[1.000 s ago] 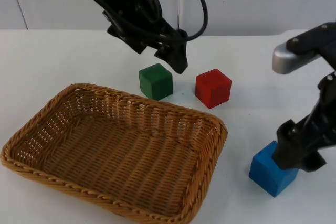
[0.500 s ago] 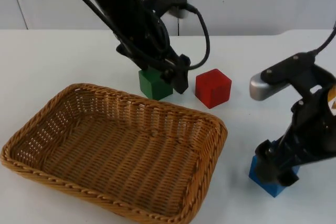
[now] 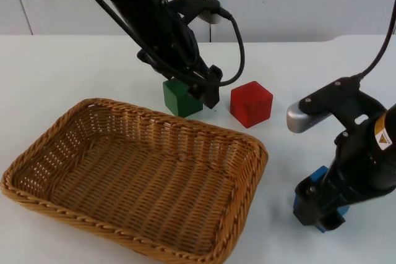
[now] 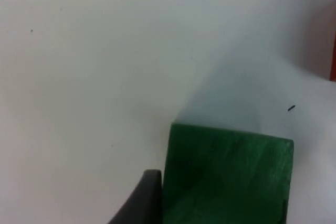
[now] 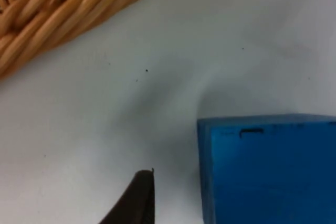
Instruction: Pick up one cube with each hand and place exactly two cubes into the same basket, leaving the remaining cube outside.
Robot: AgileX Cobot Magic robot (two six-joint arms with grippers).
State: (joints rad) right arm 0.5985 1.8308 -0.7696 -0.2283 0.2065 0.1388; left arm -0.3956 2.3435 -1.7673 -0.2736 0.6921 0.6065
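Fingers, left: my left gripper [image 3: 199, 88] is low over the green cube [image 3: 181, 97]. In the left wrist view one fingertip [image 4: 140, 199] is just beside the cube's side face, so I'm straddling it, but whether the fingers are actually pinching it I cannot tell.

Fingers, right: my right gripper [image 3: 320, 207] is low over the blue cube [image 3: 317, 178], covering most of it from the top camera. In the right wrist view a fingertip [image 5: 134, 198] is standing a little apart from the blue face with bare bench between, so on that side I'm not touching it; spread or closing, I cannot tell.

What's just changed: a second ago both my arms were hanging above their cubes. Now both have dropped lower, and the right one has crept further over the blue cube in the last half second. Cubes themselves aren't looking shifted.

What that means: I'm guessing both grasps are about to happen, nothing lifted so far.

Basket: the wicker basket [image 3: 241, 227] is lying empty, front-left on the white bench [image 3: 55, 72], its far rim near the green cube.

Red cube: the red cube [image 3: 251, 104] is sitting untouched just beside the green one. Looking like the one that's staying outside.

Watch-out: my left fingers are working close to the red cube, so I'm minding not to nudge it.
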